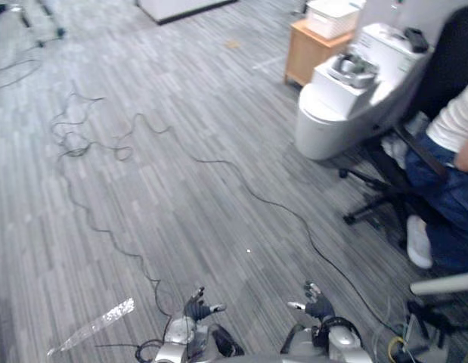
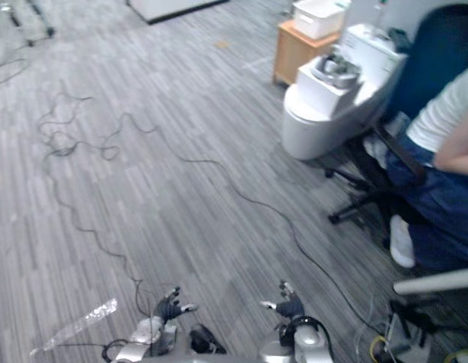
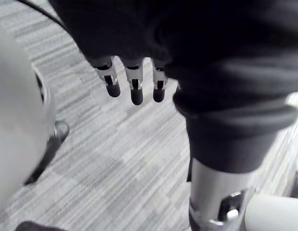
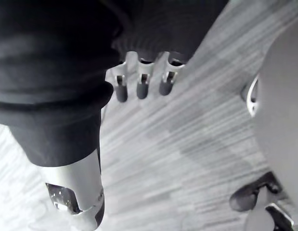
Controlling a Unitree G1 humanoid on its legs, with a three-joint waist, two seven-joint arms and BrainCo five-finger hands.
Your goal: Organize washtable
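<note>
Where the two arms came in at the near edge, the left hand (image 1: pixel 197 308) and right hand (image 1: pixel 318 306) hung side by side over grey striped carpet (image 1: pixel 181 204), apart from each other.
- Left fingers (image 3: pixel 136 91): straight, relaxed, nothing between them, bare carpet past the tips.
- Right fingers (image 4: pixel 142 86): same, loose and empty.
- Near left, a shiny crinkled strip (image 1: pixel 94 327) lay flat on the carpet; material not clear (tape or film, couldn't say).

Middle ground, right: a person (image 1: pixel 453 151) in white top and blue trousers sat in a dark office chair (image 1: pixel 453 60), cut off by the frame edge. One white shoe (image 1: pixel 419 242) was on the floor beside the chair's black star base (image 1: pixel 373 204).

Far right: the white fixture (image 1: pixel 332 113), shaped like a toilet with a tank behind, stood well apart from both hands and just beside the chair.
- On its top sat a grey metal item (image 1: pixel 356 69), too blurred to name.
- A small dark object (image 1: pixel 415 38) rested on the tank, also unclear.

Behind it, a low wooden cabinet (image 1: pixel 305 53) carried a white basket (image 1: pixel 332 19), its contents hidden.
</note>
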